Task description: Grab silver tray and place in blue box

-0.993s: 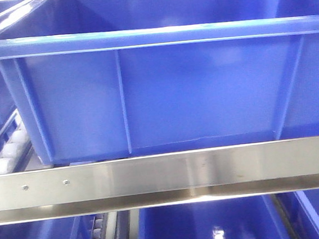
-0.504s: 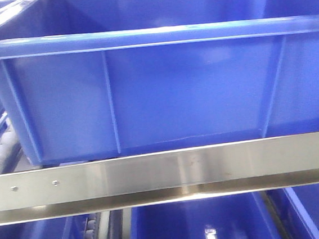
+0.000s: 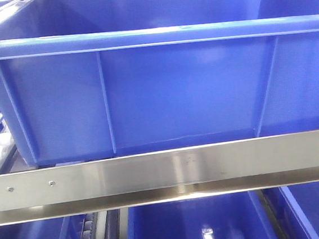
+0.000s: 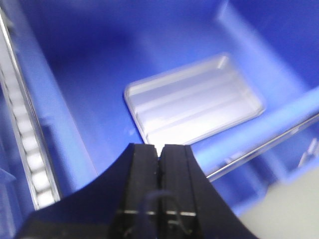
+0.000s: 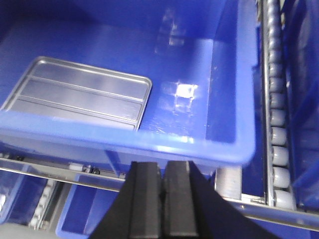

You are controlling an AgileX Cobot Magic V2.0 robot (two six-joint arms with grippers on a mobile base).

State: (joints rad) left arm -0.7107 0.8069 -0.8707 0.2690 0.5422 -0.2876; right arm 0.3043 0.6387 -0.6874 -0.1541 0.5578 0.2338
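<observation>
The blue box [image 3: 162, 85] fills the front view on a shelf, seen from its ribbed side. The silver tray [image 4: 194, 99] lies flat on the floor of the blue box [image 4: 79, 74] in the left wrist view. It also shows in the right wrist view [image 5: 79, 94], at the left of the box floor [image 5: 199, 74]. My left gripper [image 4: 160, 149] is shut and empty, above the near wall of the box. My right gripper [image 5: 162, 169] is shut and empty, just outside the box's near rim. Neither gripper shows in the front view.
A steel shelf rail [image 3: 164, 172] runs under the box. White conveyor rollers [image 5: 278, 119] line the right side, and more rollers [image 4: 27, 144] the left. Other blue crates [image 3: 198, 229] sit on the lower shelf and beside the box.
The front view has shifted: the blue box and the rail's screws sit further left in the picture than a second ago.
</observation>
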